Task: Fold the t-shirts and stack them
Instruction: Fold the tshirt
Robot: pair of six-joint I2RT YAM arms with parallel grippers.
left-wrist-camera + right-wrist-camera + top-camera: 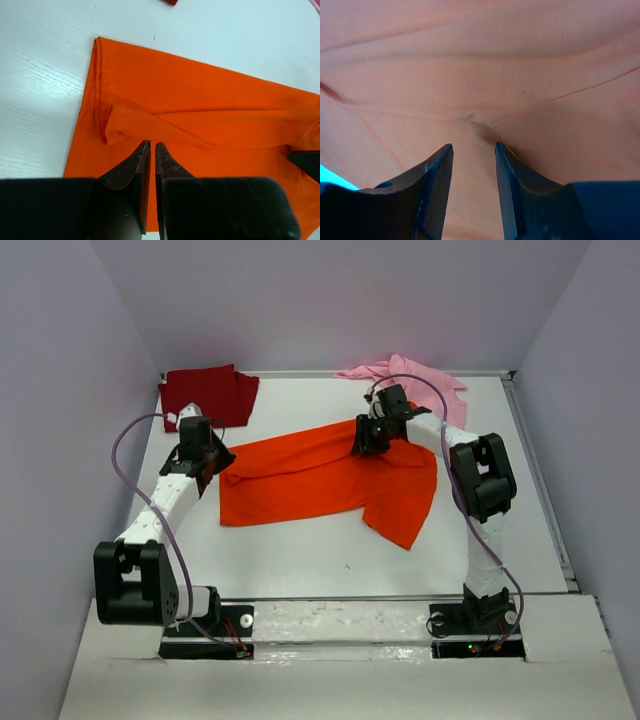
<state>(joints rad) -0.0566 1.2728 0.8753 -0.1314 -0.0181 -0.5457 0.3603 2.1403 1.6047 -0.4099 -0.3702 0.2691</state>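
The right arm (pixel 447 437) hides part of the pink tee (pixel 422 374).

Two robot arms, left arm (pixel 165 505) and right arm (pixel 485 555), of white tubular links and boxy black joints, stand on black bases (pixel 205 625) at the table's (pixel 330 570) near edge. A thin purple cable (pixel 118 455) loops along each. The left gripper (pixel 152 150) and right gripper (pixel 474 150) have dark, tapered fingers (pixel 132 170).
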